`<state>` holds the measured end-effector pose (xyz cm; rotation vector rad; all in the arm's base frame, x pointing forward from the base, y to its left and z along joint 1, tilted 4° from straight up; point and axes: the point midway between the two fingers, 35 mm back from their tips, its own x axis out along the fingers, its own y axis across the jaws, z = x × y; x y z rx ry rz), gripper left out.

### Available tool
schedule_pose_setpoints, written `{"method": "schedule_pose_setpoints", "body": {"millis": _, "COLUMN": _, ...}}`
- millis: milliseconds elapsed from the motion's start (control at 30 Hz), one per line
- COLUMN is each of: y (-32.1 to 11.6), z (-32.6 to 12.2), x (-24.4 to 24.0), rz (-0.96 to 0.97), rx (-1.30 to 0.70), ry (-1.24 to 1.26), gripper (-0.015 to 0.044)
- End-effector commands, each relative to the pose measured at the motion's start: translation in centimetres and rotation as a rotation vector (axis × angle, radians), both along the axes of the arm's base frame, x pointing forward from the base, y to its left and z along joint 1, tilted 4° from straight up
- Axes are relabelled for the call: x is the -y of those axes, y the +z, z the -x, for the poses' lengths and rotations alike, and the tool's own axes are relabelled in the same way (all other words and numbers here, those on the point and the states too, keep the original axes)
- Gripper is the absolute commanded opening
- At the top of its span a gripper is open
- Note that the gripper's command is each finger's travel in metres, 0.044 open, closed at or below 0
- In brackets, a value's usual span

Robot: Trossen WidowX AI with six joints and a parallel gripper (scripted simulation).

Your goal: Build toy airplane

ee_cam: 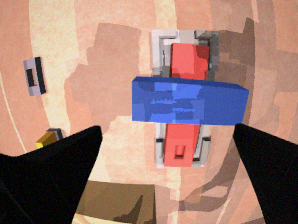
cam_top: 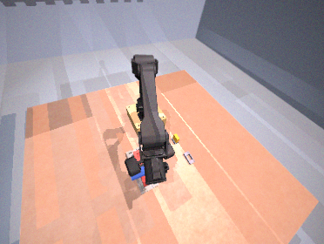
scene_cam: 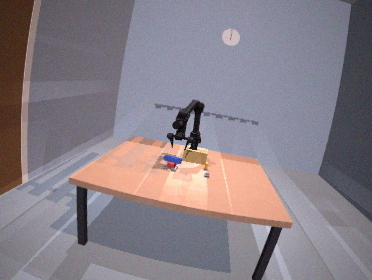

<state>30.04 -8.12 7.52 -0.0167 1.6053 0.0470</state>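
The red fuselage lies lengthwise in the grey cradle. The blue wing lies across the fuselage's middle; its tab and the top socket are hidden beneath it, so how deep it sits cannot be told. The tail socket shows as an empty slot at the fuselage's near end in the wrist view. The yellow tail fin stands apart in a small grey holder. My gripper is open and empty, above the airplane and clear of the wing.
A second small grey holder lies on the table near the fin, with nothing in it. A beige block beside the cradle is the arm's base, close to the fin.
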Motion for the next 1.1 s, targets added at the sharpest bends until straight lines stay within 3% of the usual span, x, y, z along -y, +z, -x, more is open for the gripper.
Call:
{"method": "schedule_pose_setpoints", "body": {"millis": 0, "y": 0.6, "z": 0.5, "x": -5.8, "rz": -0.003, "rx": 0.013, "ry": 0.018, "gripper": 0.0440}}
{"method": "schedule_pose_setpoints", "body": {"millis": 433, "y": 0.6, "z": 10.2, "x": -21.3, "rz": -0.021, "rx": 0.001, "ry": 0.018, "gripper": 0.0440}}
{"method": "schedule_pose_setpoints", "body": {"millis": 600, "y": 0.4, "z": 10.9, "x": -21.9, "rz": -0.022, "rx": -0.001, "ry": 0.018, "gripper": 0.0440}}
{"method": "schedule_pose_setpoints", "body": {"millis": 767, "y": -4.9, "z": 11.1, "x": -22.1, "rz": -0.022, "rx": -0.001, "ry": 0.018, "gripper": 0.0440}}
{"method": "schedule_pose_setpoints", "body": {"millis": 1067, "y": -6.6, "z": 11.2, "x": -22.1, "rz": -0.022, "rx": -0.001, "ry": 0.018, "gripper": 0.0440}}
